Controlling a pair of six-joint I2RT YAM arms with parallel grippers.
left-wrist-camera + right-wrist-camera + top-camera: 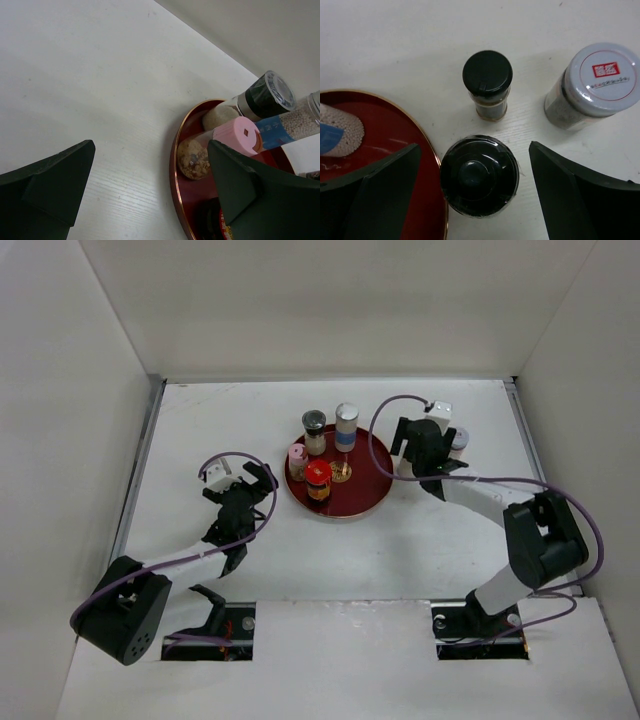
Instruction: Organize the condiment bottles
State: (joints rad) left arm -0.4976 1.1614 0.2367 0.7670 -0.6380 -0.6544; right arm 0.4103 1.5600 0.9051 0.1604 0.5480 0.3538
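Four bottles stand on the red plate (368,502): a grey-capped bottle (314,423) and a blue-labelled bottle (346,418) at the back, and a pink-capped bottle (297,455) and a red-capped jar (318,473) toward the front. Three more stand on the bench (400,560), just off the plate's right edge. These are a black-lidded bottle (479,175), a small black-capped bottle (487,75) just beyond it, and a silver-lidded jar (603,75) off to the side.

The right claw (473,165) hangs over the black-lidded bottle. It is spread wide with a finger on either side, neither one touching, and it grips nothing. The left claw (151,147) is also spread wide and holds nothing. It sits at the plate's left rim, with the pink-capped bottle close to its right finger.

The step in hand looks like gathering the loose bottles onto the plate, starting with the black-lidded one. The grasp is lined up but not yet made.

The next move probably calls for the right claw to come down around the bottle's body and close evenly on it. A straight lift would then be wise, since the plate rim is just beside the bottle and the small black-capped bottle is close behind. A tilted pull could knock either. The plate's right half shows bare room for setting it down.
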